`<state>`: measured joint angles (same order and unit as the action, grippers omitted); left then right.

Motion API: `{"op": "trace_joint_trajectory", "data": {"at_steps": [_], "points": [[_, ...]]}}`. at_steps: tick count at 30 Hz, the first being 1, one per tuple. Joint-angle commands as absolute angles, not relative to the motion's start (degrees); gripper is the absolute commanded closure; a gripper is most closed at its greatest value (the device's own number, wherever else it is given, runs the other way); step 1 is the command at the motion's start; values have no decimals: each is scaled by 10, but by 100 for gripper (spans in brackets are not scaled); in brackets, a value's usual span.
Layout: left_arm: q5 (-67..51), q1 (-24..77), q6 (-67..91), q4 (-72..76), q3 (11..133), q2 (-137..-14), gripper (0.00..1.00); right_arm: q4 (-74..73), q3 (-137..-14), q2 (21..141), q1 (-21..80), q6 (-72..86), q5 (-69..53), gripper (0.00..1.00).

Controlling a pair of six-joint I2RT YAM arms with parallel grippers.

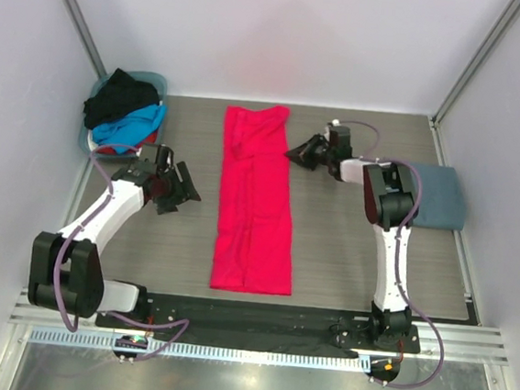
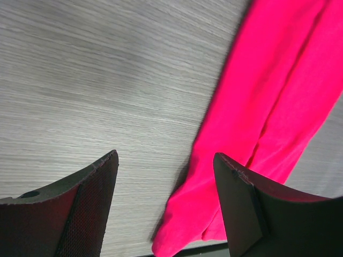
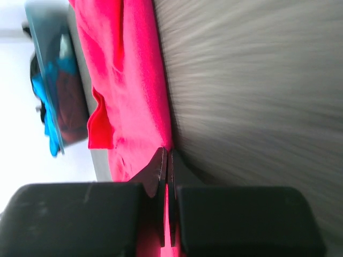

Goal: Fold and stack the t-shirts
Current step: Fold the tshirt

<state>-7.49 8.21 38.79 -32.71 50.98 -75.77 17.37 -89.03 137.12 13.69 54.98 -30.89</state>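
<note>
Lying lengthwise mid-table in the top view, the pink shirt [image 1: 256,204] is a long, narrow folded strip, probably ready for crosswise folds. A grey shirt [image 1: 439,198] sits folded at right, and others heap in the bin [image 1: 156,82]. Left wrist: the left gripper [image 2: 165,160] hangs wide apart, empty, beside the soft cloth on the wood-grain table [image 2: 96,69]. Right wrist: the right gripper [image 3: 167,155] is pinched tight on the shirt's right edge.

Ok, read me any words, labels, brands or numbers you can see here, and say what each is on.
None can be read: the red-pink t-shirt, the folded grey-blue t-shirt, the bin and the table show no print.
Anything on the front rail is too small to tell.
</note>
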Motion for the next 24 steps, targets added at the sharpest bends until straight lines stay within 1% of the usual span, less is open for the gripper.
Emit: {"op": "trace_joint_trajectory", "data": {"at_steps": [1,5,8,10,11,13,15,16,17,19,20,22,23,24], "points": [[-87,100,395,-282,510,-769,27,228,-818,1315,109,535,-279,99],[-87,125,403,-263,509,-789,27,208,-816,1309,105,517,-273,98],[-89,137,415,-254,504,-794,27,204,-846,1330,102,526,-274,98],[-89,150,419,-252,498,-794,28,194,-864,1346,100,527,-271,96],[-89,155,422,-252,495,-792,28,186,-886,1353,100,527,-270,93],[-88,166,426,-252,486,-781,28,170,-903,1359,98,523,-274,79],[-89,176,434,-250,466,-772,28,157,-916,1351,96,509,-270,75],[-90,178,437,-250,459,-763,28,134,-919,1344,97,499,-265,65],[-92,179,439,-248,443,-759,28,118,-928,1333,97,490,-261,60],[-95,180,444,-247,430,-742,28,71,-928,1317,96,466,-258,52],[-98,181,444,-249,416,-734,28,49,-914,1290,97,459,-256,48],[-104,181,446,-263,406,-708,28,14,-871,1247,98,436,-244,46],[-111,181,446,-269,403,-699,28,2,-821,1190,102,427,-233,46],[-115,181,447,-276,396,-691,27,-26,-792,1161,105,418,-228,47]]}}
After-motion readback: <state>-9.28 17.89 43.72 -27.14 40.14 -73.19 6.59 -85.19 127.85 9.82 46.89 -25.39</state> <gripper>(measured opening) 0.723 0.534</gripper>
